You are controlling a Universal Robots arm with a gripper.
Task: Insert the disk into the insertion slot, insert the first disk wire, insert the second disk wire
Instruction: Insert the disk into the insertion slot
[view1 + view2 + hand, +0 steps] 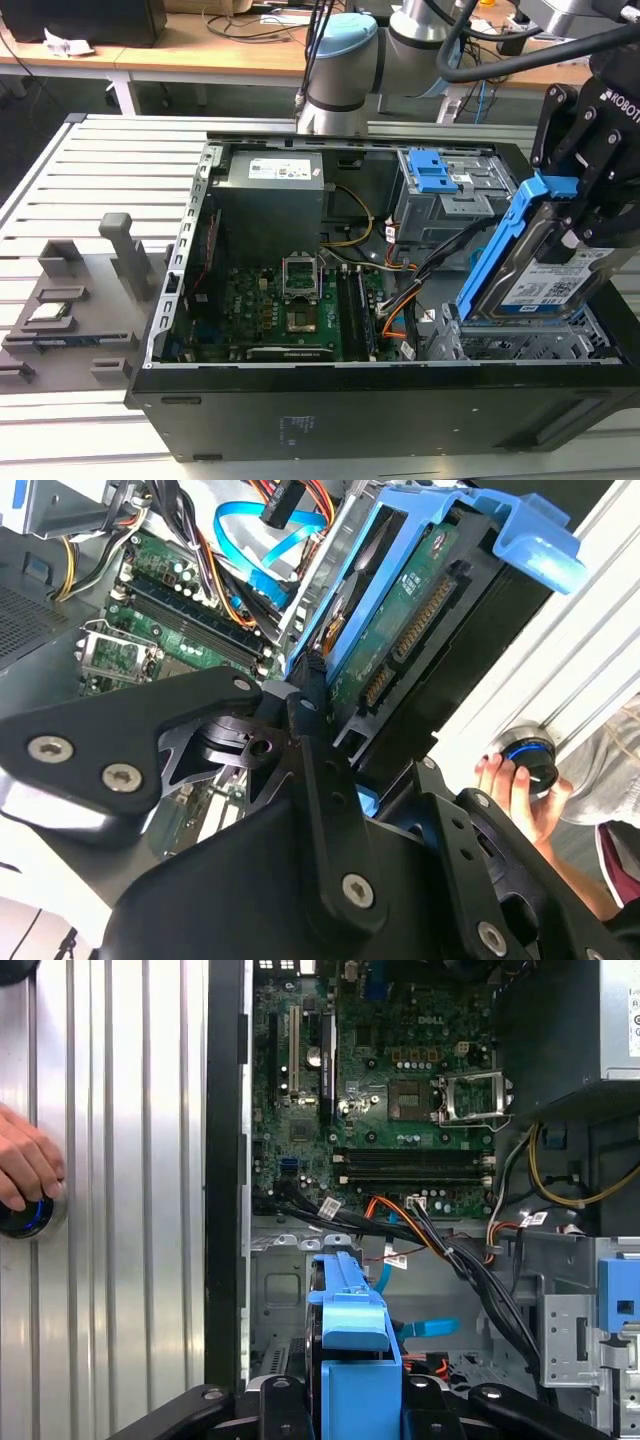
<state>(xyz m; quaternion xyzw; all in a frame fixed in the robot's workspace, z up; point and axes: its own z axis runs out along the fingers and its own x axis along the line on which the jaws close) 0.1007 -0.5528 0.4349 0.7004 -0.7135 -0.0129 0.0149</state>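
Note:
My gripper [575, 215] is shut on the disk [540, 270], a silver drive in a bright blue carrier. It holds the disk tilted on edge over the insertion slot [500, 345], the low perforated grey cage at the exterior view's right. The disk's lower edge sits at the cage's rim. In the first wrist view the gripper [355, 1400] clamps the blue carrier [350, 1320] above the cage floor [285, 1285]. The second wrist view shows the disk's green underside [400, 610]. The red-orange first disk wire [385, 1205] and the light blue second disk wire [430, 1328] lie loose inside the case.
A taller cage with blue tabs [440, 190] stands behind the slot. Thick black cables [440, 255] cross between the motherboard [290, 300] and the cages. A hand [25, 1170] rests on a blue-lit button on the table. A grey fixture [70, 300] lies at the exterior view's left.

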